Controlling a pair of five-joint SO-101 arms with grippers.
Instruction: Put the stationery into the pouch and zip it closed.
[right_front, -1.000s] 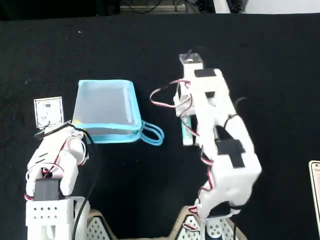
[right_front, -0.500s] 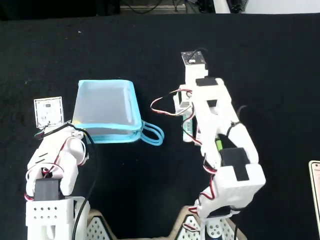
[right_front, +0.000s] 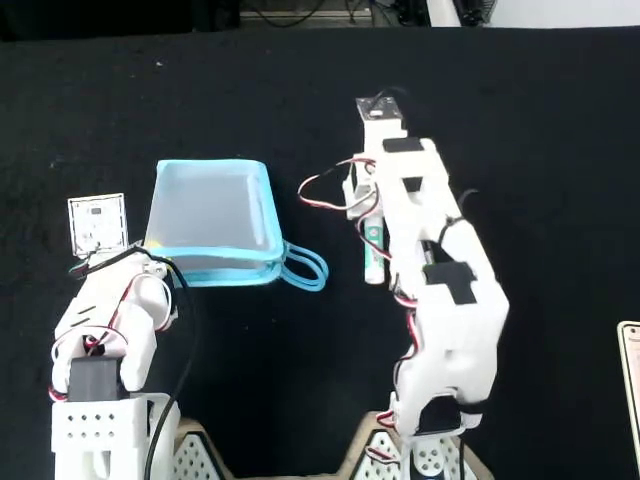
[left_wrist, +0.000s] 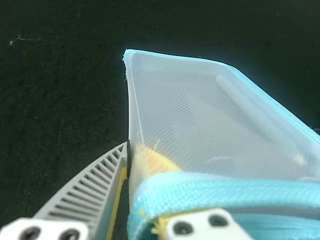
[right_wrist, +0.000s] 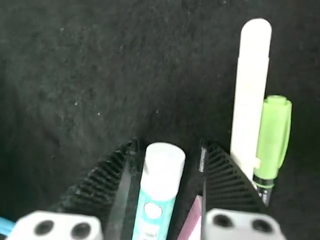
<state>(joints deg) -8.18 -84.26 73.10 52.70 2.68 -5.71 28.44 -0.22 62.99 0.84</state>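
The translucent pouch (right_front: 210, 215) with teal zip edging lies left of centre, mouth toward the arms. My left gripper (right_front: 150, 262) is shut on its near left corner; in the left wrist view the pouch (left_wrist: 200, 125) rises from my gripper (left_wrist: 140, 210), with something yellow (left_wrist: 155, 162) inside. My right gripper (right_front: 372, 235) stands over a white and teal tube (right_front: 372, 262) right of the pouch. In the right wrist view the tube (right_wrist: 160, 190) lies between my open gripper's (right_wrist: 167, 150) fingers, with narrow gaps on both sides. A white pen (right_wrist: 252, 90) and green marker (right_wrist: 272, 135) lie beside it.
The pouch's teal loop (right_front: 305, 265) points toward the tube. The left arm's white camera board is left of the pouch, and a card (right_front: 630, 360) sits at the right edge. Red and white wires (right_front: 325, 195) hang off the right arm. The cloth is black.
The right arm has shifted over the tube, first swinging slightly right, then back left and lower. The tube stays in about the same place. The left arm and pouch have not moved.
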